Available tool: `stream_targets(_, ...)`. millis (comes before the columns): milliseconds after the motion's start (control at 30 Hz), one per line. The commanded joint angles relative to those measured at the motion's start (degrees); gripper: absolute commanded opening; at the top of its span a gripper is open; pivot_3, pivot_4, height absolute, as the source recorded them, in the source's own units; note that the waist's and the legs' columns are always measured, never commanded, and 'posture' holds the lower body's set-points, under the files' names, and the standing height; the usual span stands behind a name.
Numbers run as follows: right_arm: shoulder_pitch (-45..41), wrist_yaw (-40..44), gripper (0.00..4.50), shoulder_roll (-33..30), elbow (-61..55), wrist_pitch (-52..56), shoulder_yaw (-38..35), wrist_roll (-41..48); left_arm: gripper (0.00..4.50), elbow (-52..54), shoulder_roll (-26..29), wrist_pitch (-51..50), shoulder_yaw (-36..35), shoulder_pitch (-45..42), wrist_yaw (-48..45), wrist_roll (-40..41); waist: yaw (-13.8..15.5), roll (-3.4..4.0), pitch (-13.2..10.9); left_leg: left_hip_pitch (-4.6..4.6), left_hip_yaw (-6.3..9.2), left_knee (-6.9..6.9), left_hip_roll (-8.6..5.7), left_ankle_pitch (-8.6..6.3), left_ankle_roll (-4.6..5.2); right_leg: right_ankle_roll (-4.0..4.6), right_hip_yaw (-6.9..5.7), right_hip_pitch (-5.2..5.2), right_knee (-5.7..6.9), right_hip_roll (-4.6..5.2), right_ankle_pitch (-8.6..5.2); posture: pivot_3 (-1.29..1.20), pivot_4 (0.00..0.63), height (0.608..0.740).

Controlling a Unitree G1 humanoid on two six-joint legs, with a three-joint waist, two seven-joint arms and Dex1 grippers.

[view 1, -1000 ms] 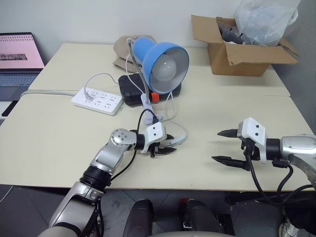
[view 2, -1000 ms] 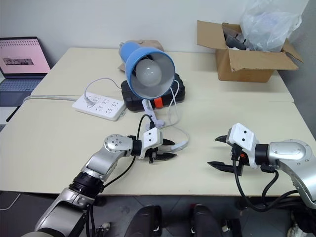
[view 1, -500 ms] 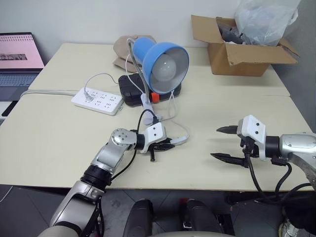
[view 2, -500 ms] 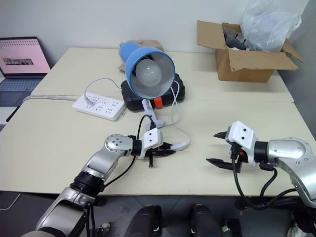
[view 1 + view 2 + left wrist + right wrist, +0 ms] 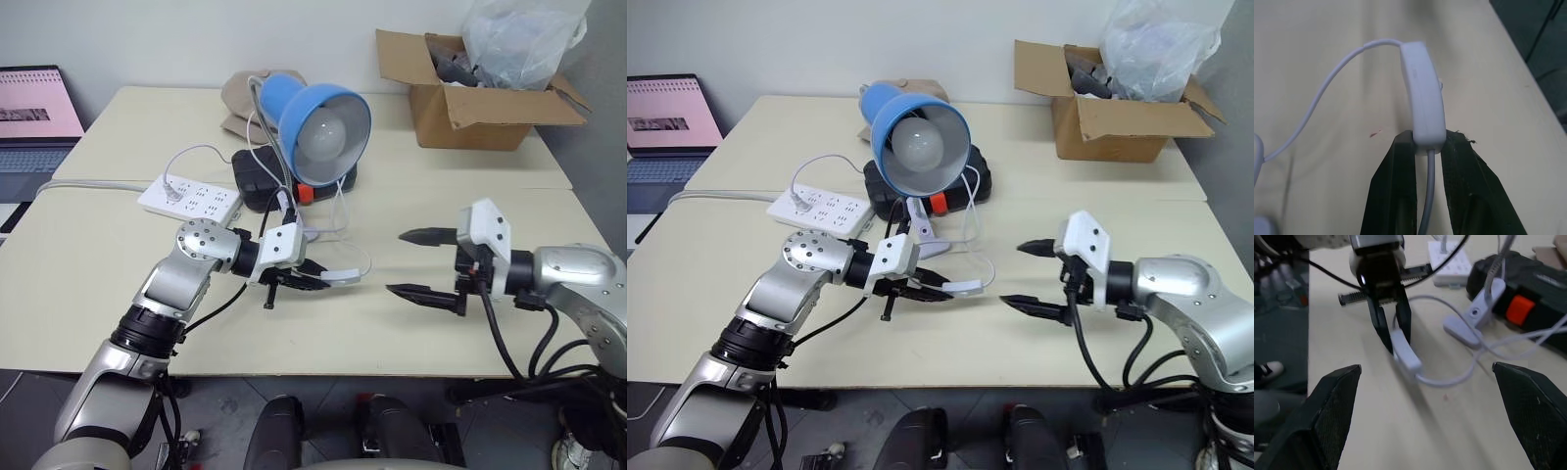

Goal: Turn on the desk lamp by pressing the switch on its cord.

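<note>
- Your left gripper (image 5: 312, 282) is clamped on one end of the switch (image 5: 340, 278), its two black fingers (image 5: 1396, 186) pinching the white oblong body from either side; the rest of the switch sticks out past the fingertips.
- The switch is held just above the table (image 5: 98, 284), in front of the desk lamp (image 5: 318, 119) and between your two grippers.
- The cord (image 5: 362, 262) leaves the far end of the switch, loops across the tabletop and runs back toward the lamp's white clip base (image 5: 286, 206); a second stretch of it passes down between the left fingers.
- Your right gripper (image 5: 419, 264) has its jaws spread wide and holds nothing; it points toward the switch from the right, near it but apart, with one finger high and one low.
- The lamp stands near the middle of the table, its blue shade and white bulb facing you, unlit.
- A white power strip (image 5: 189, 199) lies to the left of the lamp, with a black case (image 5: 257, 180) just behind the clip base.
- A cardboard box (image 5: 470, 93) holding a clear plastic bag (image 5: 519, 39) sits at the far right corner, and a laptop (image 5: 34, 113) is open at the far left.
</note>
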State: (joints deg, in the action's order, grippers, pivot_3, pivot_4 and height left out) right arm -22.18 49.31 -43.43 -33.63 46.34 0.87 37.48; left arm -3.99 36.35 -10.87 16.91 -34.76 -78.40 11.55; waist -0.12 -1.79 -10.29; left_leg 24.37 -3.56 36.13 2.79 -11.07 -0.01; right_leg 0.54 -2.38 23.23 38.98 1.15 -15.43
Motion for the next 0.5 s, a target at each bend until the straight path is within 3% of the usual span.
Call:
stream_targets(33, -4.9, -2.7, 4.50, 3.2, -0.1, 4.9, 4.0, 2.2, 0.39, 1.7, 0.3, 0.1, -1.5, -0.7, -0.3, 1.2, 0.0, 0.00, 0.0, 0.00, 0.00, 0.00, 0.00, 0.00, 0.00, 0.00, 0.00, 0.00, 0.00, 0.00, 0.00, 0.00, 0.150, 0.740)
stream_targets(500, -11.2, 0.7, 4.50, 7.0, 10.8, 1.8, 17.2, -7.2, 0.39, 3.4, 0.7, -0.5, -2.2, 1.3, 0.9, 1.4, 0.0, 0.00, 0.0, 0.08, -0.04, 0.03, -0.01, 0.00, 0.01, 0.00, 0.01, 0.06, 0.00, 0.01, 0.00, 0.00, 0.150, 0.740)
